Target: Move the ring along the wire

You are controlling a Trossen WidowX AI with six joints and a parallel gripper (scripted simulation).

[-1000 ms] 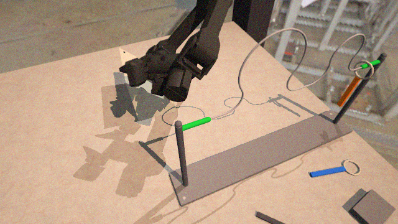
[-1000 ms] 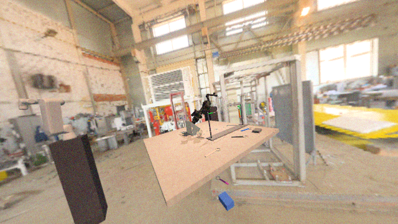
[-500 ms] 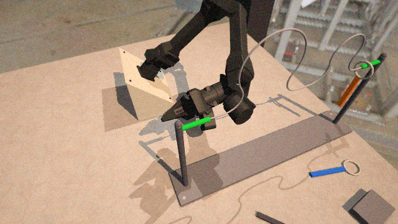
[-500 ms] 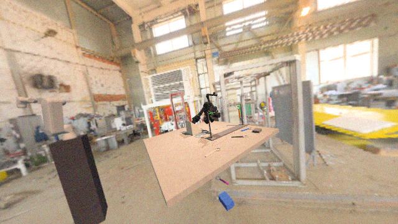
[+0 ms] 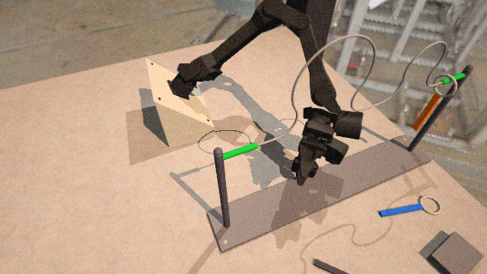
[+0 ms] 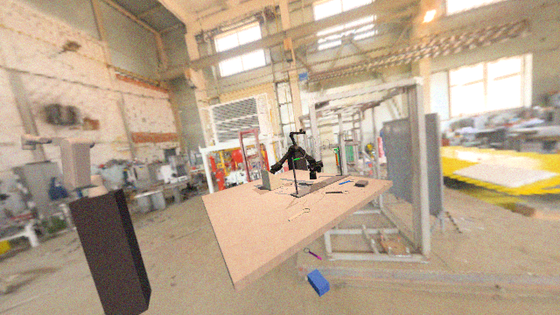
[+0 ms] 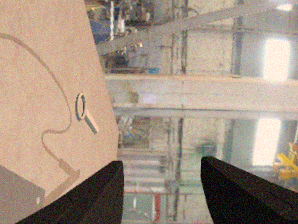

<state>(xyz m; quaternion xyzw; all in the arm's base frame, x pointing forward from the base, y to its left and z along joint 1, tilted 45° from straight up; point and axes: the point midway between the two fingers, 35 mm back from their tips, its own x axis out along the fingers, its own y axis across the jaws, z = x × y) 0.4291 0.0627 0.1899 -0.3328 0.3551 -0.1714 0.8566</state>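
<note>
The pincer [image 5: 298, 176] [image 7: 162, 168] stands part-way spread with nothing between its fingers, near the base plate [image 5: 323, 190] and well apart from the ring [image 5: 456, 85], which hangs at the green part [image 5: 453, 78] by the far post [image 5: 439, 110], its orange handle [image 5: 427, 113] slanting down beside that post. The handle looks light, stiff and slim, perhaps slick, so I'd take it squarely by its lower half, clear of ring and wire [image 5: 294, 91], since a loose hold could let the ring swing onto the grey.
</note>
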